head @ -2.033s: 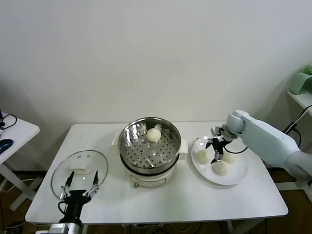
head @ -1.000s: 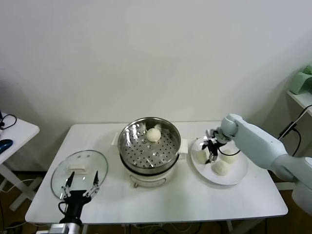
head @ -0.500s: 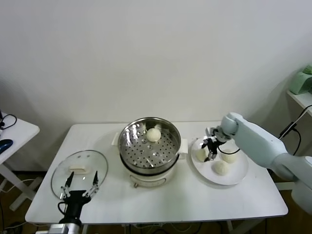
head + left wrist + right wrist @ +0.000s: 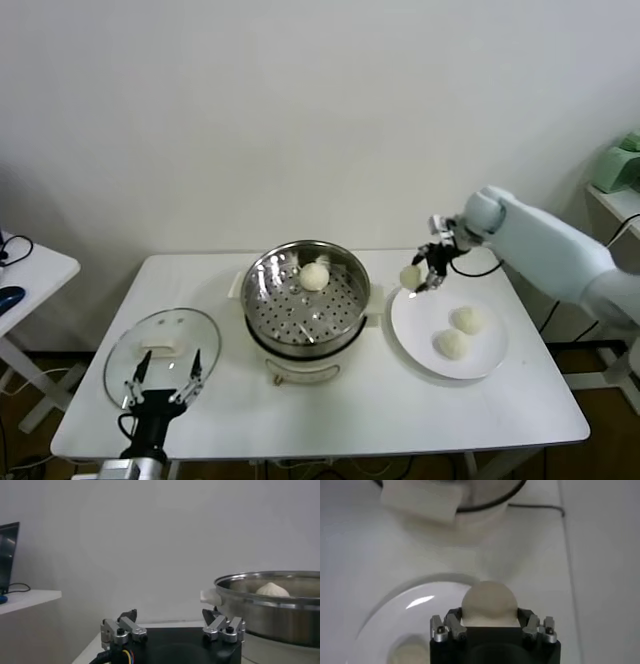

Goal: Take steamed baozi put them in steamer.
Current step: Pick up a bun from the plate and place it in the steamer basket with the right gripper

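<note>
Lifted off the plate since half a second ago, one baozi [image 4: 410, 275] now hangs in the air above the plate's [image 4: 420, 340] rim on the steamer side, clamped between the fingers of the right end effector [image 4: 428, 272]. The right wrist view shows the same bun [image 4: 489, 603] pinched from both sides, with the white plate [image 4: 385, 625] below it. Two more baozi [image 4: 467, 319] [image 4: 452, 343] lie on the plate, near each other on its side away from the steamer, in the same spots as before. A fourth baozi [image 4: 315, 276] sits on the perforated floor of the steamer [image 4: 345, 322], toward its back wall; from the left wrist view its dome [image 4: 272, 589] shows just over the steel rim [image 4: 265, 607].

The steamer stands mid-surface on its white pot base, the plate just beside it to the robot's right. A round glass lid [image 4: 190, 335] lies flat on the surface [image 4: 350, 415] to the robot's left. The left end effector [image 4: 165, 380] is held still in the air over the near part of the lid, its fingers spread apart and holding nothing.
</note>
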`<action>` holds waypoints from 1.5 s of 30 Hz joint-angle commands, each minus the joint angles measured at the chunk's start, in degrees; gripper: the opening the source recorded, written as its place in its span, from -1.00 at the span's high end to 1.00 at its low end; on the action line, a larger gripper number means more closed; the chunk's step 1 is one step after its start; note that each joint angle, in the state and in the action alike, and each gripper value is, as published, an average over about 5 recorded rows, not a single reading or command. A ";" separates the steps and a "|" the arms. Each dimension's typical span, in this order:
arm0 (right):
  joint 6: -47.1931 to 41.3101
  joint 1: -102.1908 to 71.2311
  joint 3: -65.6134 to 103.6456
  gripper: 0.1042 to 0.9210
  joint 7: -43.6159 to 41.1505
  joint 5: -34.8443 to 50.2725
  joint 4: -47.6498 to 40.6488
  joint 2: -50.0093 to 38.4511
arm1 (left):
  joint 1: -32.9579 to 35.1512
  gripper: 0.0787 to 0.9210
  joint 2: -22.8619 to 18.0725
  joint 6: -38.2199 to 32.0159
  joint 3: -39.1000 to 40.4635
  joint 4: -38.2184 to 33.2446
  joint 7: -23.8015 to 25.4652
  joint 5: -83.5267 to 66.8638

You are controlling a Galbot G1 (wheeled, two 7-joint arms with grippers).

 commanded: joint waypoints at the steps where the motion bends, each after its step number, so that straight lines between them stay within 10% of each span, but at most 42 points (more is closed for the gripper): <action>1: -3.44 21.92 -19.83 -0.49 0.55 28.40 3.51 3.34 | -0.04 -0.77 0.13 0.04 0.49 -0.16 0.03 0.19; 21: -7.08 14.80 -26.22 -0.48 4.10 37.00 2.24 27.79 | -0.56 -0.77 0.68 1.11 0.59 -2.61 -0.06 -0.06; 45: -7.08 6.30 -26.01 -0.49 6.01 31.05 -0.11 29.99 | 0.21 -0.77 0.37 0.44 0.57 -2.19 0.05 -0.03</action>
